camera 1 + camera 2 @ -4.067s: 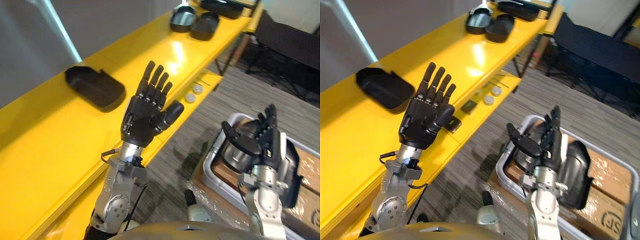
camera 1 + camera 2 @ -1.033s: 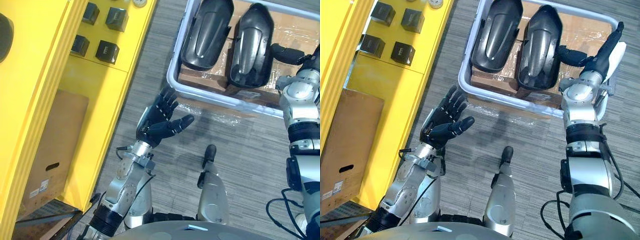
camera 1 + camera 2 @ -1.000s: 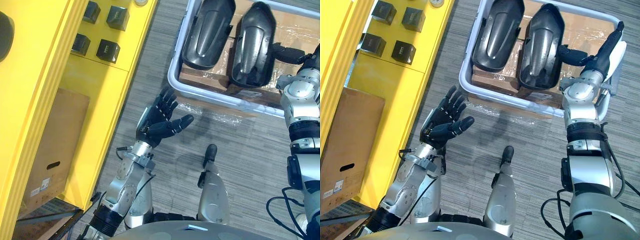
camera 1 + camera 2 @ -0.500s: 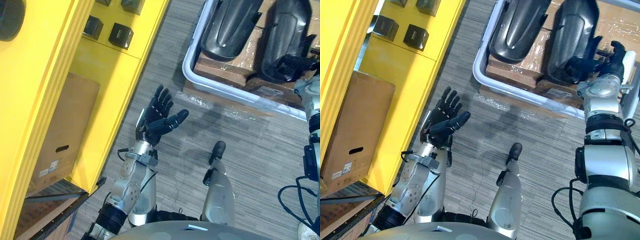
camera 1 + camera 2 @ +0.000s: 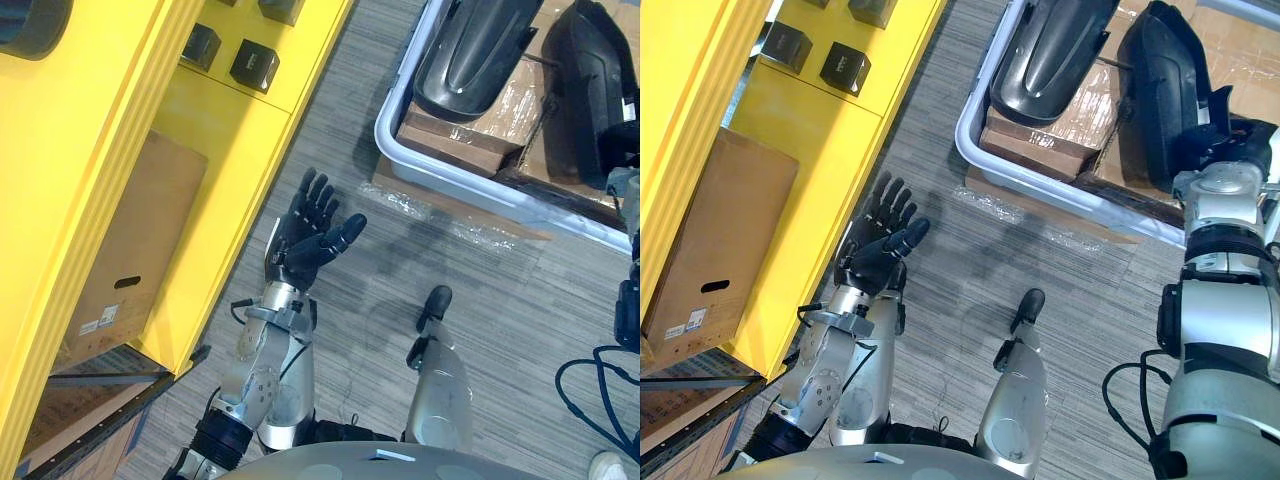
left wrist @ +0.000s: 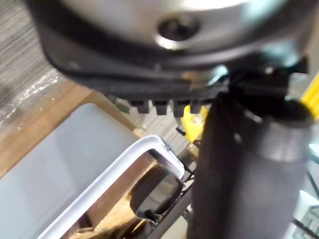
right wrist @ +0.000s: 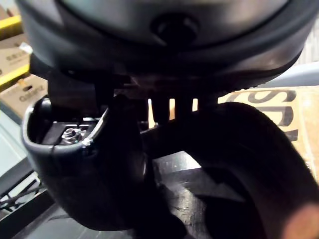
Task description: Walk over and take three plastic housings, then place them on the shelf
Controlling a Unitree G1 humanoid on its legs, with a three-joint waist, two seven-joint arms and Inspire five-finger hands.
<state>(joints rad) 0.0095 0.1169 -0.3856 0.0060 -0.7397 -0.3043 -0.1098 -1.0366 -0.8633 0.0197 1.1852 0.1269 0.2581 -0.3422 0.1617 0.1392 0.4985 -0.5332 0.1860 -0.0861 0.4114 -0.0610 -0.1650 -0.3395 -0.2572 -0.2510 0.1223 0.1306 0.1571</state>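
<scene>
Two black plastic housings lie in a grey tray (image 5: pixel 1040 176) on the floor. The left housing (image 5: pixel 1045 45) rests flat on its cardboard pad. The right housing (image 5: pixel 1162 90) stands tipped on its edge, and my right hand (image 5: pixel 1232 137) is curled round its near side. In the right wrist view the thumb (image 7: pixel 84 174) presses against that housing (image 7: pixel 239 169). My left hand (image 5: pixel 300 240) hovers open, palm inward, over the floor beside the yellow shelf. A third housing (image 5: pixel 25 20) sits on the shelf's top board at the far left.
The yellow shelf (image 5: pixel 110 130) runs along the left, its lower board holding small black boxes (image 5: pixel 255 65). A cardboard box (image 5: pixel 130 270) stands beneath it. Striped grey carpet (image 5: pixel 350 330) lies between shelf and tray.
My right hand's fingers have curled round the right housing, which has tipped up on its edge. The view has shifted with the camera. The left hand stays open.
</scene>
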